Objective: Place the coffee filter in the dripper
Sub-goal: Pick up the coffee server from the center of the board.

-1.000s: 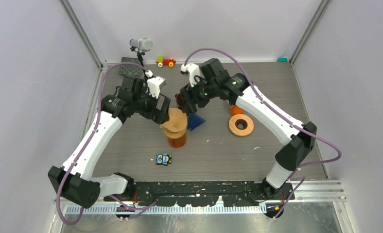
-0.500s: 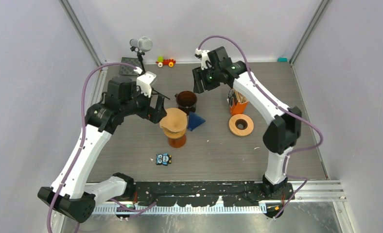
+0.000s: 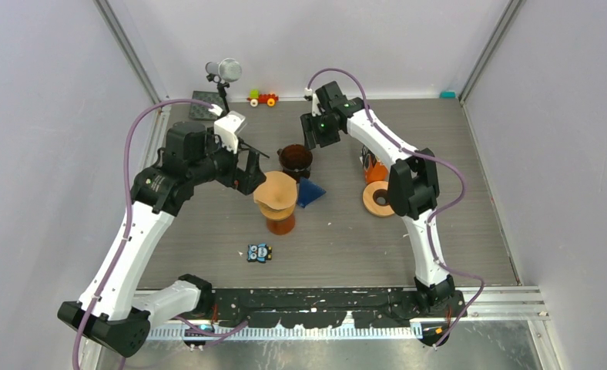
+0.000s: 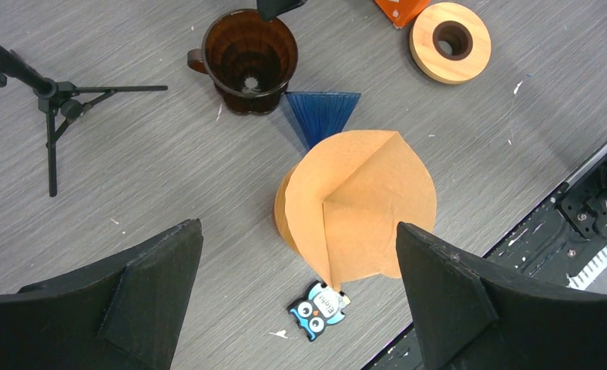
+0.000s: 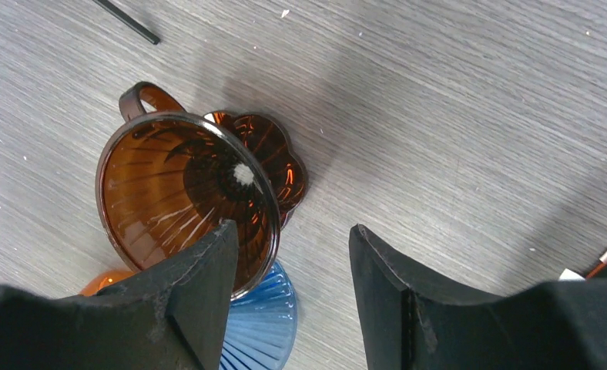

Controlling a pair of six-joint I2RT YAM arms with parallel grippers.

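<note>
The tan paper coffee filter (image 3: 276,191) (image 4: 362,200) lies folded on top of an orange cup-like object (image 3: 280,224) at mid-table. The dark brown ribbed dripper (image 3: 295,158) (image 4: 250,54) (image 5: 181,193) stands upright and empty just behind it, handle to the left. My left gripper (image 3: 248,166) (image 4: 296,227) hangs open to the left of and above the filter, holding nothing. My right gripper (image 3: 316,137) (image 5: 293,227) hovers behind and above the dripper, its jaws apart and nothing between them.
A blue ribbed cone (image 3: 310,191) lies between the dripper and the filter. To the right are a wooden ring (image 3: 382,198) and an orange container (image 3: 372,166). An owl toy (image 3: 259,253) lies in front. A microphone on a tripod (image 3: 223,71) and a toy car (image 3: 263,98) stand at the back.
My right gripper has come down lower and drawn back from the dripper toward the rear, uncovering it, its jaws a little narrower. My left gripper has risen away from the filter.
</note>
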